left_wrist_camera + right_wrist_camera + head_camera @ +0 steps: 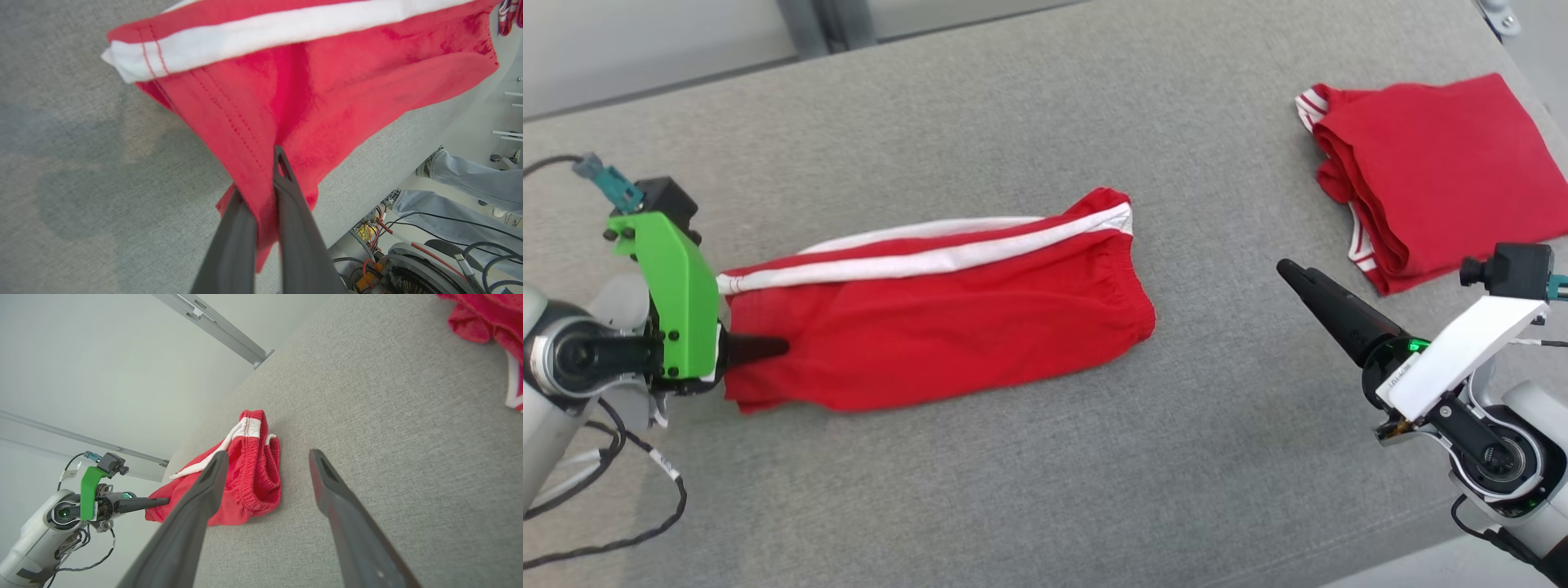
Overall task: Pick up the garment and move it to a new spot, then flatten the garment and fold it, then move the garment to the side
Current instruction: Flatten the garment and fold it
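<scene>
The garment (947, 327) is a pair of red shorts with white side stripes, lying lengthwise on the grey table, waistband to the right. My left gripper (768, 349) is at its left end, shut on the hem of a leg. In the left wrist view the two dark fingers (290, 212) pinch the red cloth (327, 102), which is lifted a little there. My right gripper (1290, 271) hovers to the right of the waistband, apart from it. In the right wrist view this gripper (268, 454) stands open and holds nothing, with the garment (253, 477) and the left gripper (163, 501) beyond.
A second red garment (1437, 171), folded, lies at the table's far right corner. Bare grey table (1013, 490) stretches in front of and behind the shorts. A person's legs in jeans (470, 179) stand beside the table's near edge, by the robot's base cables (408, 261).
</scene>
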`<state>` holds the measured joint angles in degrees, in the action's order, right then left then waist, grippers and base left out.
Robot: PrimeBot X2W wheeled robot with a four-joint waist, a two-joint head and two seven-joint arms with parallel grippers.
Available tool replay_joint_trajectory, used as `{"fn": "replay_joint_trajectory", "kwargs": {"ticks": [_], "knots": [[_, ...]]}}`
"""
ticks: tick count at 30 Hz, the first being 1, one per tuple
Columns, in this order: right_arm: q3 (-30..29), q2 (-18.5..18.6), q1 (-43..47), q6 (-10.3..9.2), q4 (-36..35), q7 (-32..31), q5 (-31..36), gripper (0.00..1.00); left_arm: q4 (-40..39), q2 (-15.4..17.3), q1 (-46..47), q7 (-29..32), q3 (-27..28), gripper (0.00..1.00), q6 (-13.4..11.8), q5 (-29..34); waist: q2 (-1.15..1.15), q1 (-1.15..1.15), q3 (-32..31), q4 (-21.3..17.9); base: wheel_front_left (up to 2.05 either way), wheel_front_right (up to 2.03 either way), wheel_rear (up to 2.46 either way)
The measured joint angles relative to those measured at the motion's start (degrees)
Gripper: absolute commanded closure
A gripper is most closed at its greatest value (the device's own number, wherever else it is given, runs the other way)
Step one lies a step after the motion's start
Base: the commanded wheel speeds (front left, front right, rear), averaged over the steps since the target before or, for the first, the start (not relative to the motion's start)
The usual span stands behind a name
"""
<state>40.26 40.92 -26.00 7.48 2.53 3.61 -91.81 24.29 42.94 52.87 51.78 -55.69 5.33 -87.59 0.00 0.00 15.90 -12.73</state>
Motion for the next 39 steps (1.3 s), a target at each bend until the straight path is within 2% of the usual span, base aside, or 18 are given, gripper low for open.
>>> {"fn": "replay_joint_trajectory", "kwargs": {"ticks": [6,7,8,9,15,18,21,24,29,31,33,36,39], "knots": [[0.26,0.27,1.04,0.00,0.37,-1.02,-0.37,0.00,-1.77,1.44,-4.29,-2.23,-0.05,1.00,-1.07,-0.35,0.00,0.00,-3.18,2.65,0.00,0.00,0.00],[0.38,0.30,1.21,0.00,0.46,-1.18,-0.40,0.00,-1.88,1.53,-4.89,-3.00,0.01,0.74,-1.09,-0.52,0.00,0.00,-3.59,2.98,0.00,0.00,0.00],[0.40,0.32,1.29,0.00,0.51,-1.31,-0.40,0.00,-1.96,1.57,-5.41,-3.33,0.02,0.24,-1.19,-0.56,0.00,0.00,-3.89,3.20,0.00,0.00,0.00],[0.40,0.33,1.35,0.00,0.55,-1.36,-0.45,0.00,-1.99,1.64,-6.14,-3.46,-0.01,0.00,-1.35,-0.87,0.00,0.00,-4.25,3.43,0.00,0.00,0.00],[0.21,0.82,2.33,0.00,0.84,-1.12,-0.33,0.00,-2.87,2.38,-8.57,-5.25,-0.01,0.00,-2.07,-1.21,0.00,0.00,-5.61,4.31,0.00,0.00,0.00],[-0.25,1.41,2.59,0.00,1.24,0.52,1.00,0.00,-3.91,3.66,-8.61,-8.23,0.47,0.00,-1.90,1.01,0.00,0.00,-6.18,4.98,0.00,0.00,0.00],[0.14,2.29,2.56,0.00,3.64,3.78,7.15,0.00,-5.78,4.99,-8.12,-16.40,2.44,0.00,-1.72,5.50,0.00,0.00,-6.95,5.72,0.00,0.00,0.00],[-1.26,0.66,1.92,0.00,6.35,8.59,11.24,0.00,-8.65,5.60,-8.00,-27.84,4.79,0.00,-2.72,11.02,0.00,0.00,-7.97,6.41,0.00,0.00,0.00],[-5.66,-3.01,1.92,0.00,10.17,11.12,19.49,0.00,-13.89,6.59,-14.25,-42.50,7.24,0.00,-8.95,15.38,0.00,0.00,-9.52,8.03,0.00,0.00,0.00],[-8.84,-4.74,2.24,0.00,11.01,11.32,22.95,0.00,-15.66,7.39,-16.45,-48.44,7.92,0.00,-12.28,18.36,0.00,0.00,-9.94,8.70,0.00,0.00,0.00],[-14.67,-7.00,3.02,0.00,11.12,11.38,29.60,0.00,-17.29,7.64,-19.15,-55.23,9.12,0.00,-15.61,20.81,0.00,0.00,-10.33,9.41,0.00,0.00,0.00],[-21.63,-12.29,6.03,0.00,9.93,11.44,36.41,0.00,-19.17,5.81,-24.18,-62.75,9.87,0.00,-18.56,21.47,0.00,0.00,-10.72,10.43,0.00,0.00,0.00],[-25.74,-16.80,10.12,0.00,9.56,11.44,43.19,0.00,-19.56,4.21,-28.13,-66.28,11.61,0.00,-21.57,25.03,0.00,0.00,-10.99,11.39,0.00,0.00,0.00]]}}
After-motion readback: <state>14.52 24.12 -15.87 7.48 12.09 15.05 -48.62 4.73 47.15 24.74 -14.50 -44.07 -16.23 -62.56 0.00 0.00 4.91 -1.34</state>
